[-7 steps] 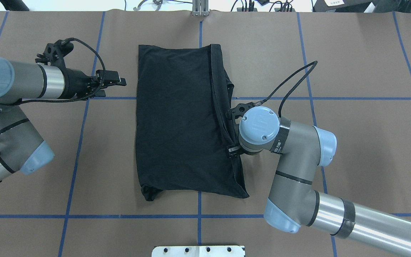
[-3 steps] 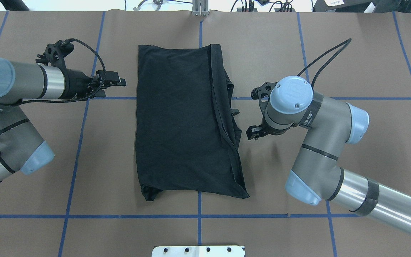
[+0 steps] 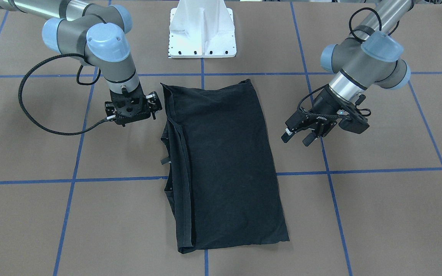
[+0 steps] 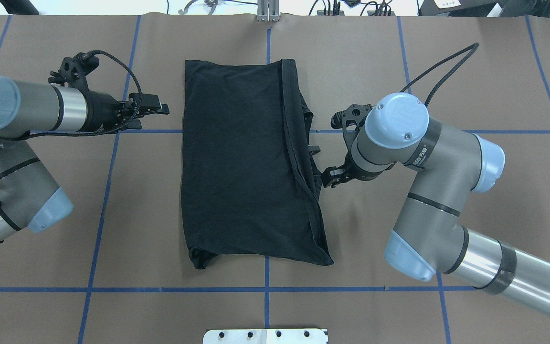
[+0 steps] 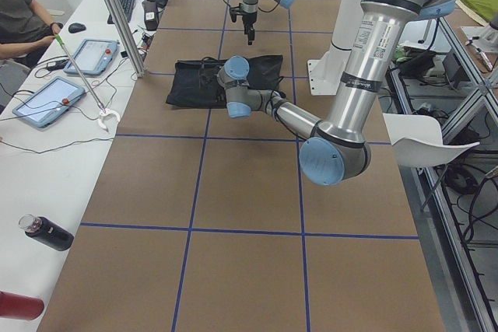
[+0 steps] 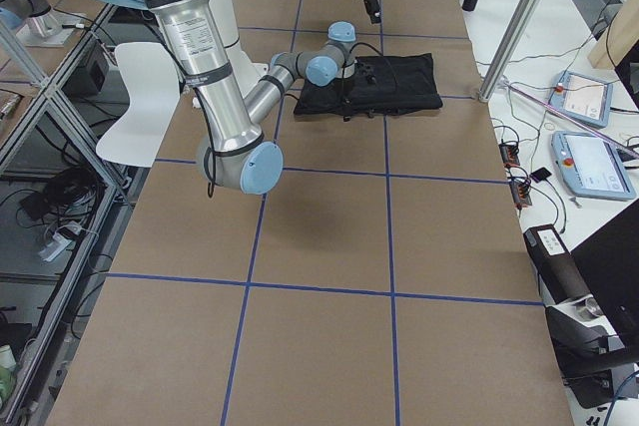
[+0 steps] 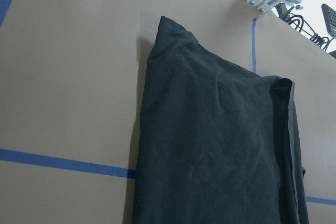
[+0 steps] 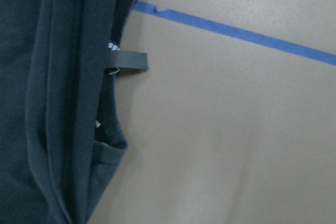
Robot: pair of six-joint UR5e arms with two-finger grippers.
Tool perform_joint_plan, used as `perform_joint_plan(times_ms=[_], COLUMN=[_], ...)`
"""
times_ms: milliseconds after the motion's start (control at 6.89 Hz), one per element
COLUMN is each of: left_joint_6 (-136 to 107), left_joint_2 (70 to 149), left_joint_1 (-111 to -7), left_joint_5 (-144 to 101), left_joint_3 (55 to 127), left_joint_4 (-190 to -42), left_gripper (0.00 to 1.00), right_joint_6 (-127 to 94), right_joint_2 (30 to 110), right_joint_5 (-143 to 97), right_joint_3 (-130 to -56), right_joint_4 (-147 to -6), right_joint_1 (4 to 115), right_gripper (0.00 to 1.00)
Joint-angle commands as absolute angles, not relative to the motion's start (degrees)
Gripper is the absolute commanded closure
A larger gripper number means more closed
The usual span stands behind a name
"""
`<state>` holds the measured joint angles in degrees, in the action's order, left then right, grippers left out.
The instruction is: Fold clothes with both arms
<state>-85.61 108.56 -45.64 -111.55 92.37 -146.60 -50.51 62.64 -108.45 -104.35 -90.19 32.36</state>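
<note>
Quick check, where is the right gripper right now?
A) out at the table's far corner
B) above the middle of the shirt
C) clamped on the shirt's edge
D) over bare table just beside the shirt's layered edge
D: the right gripper is over brown table next to the stacked-hem side of the T-shirt, which lies flat with nothing pinching it.

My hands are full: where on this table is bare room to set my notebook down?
The widest bare table lies on the operators' side, past the T-shirt, and in the corners. It is crowded beside the shirt: the left gripper and right gripper hover at its two long edges.
</note>
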Motion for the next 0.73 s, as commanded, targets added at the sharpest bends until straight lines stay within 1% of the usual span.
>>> perform_joint_plan(times_ms=[0,145,290,435,581], left_joint_6=[-85.6,-85.6,-85.6,-85.6,-85.6], left_joint_2=[108.6,108.5,108.5,108.6,108.6], left_joint_1=[-45.9,-46.0,-46.0,-46.0,-46.0], left_joint_5=[-112.3,-112.4,-112.3,-112.4,-112.3], left_joint_3=[92.6,92.6,92.6,92.5,92.6], left_joint_4=[-146.6,-146.6,-146.6,-146.6,-146.6], left_gripper=[0.0,0.0,0.0,0.0,0.0], right_joint_6=[-55.2,-56.0,-56.5,-56.9,-57.0], right_joint_2=[62.4,62.4,62.5,62.5,62.5], right_joint_5=[-108.5,-109.0,-109.3,-109.5,-109.3], right_joint_3=[-107.2,-108.1,-108.1,-107.9,-107.6], right_joint_4=[-90.0,-90.0,-90.0,-90.1,-90.1], right_joint_1=[26.7,25.3,24.4,23.7,22.4], right_gripper=[0.01,0.02,0.17,0.23,0.23])
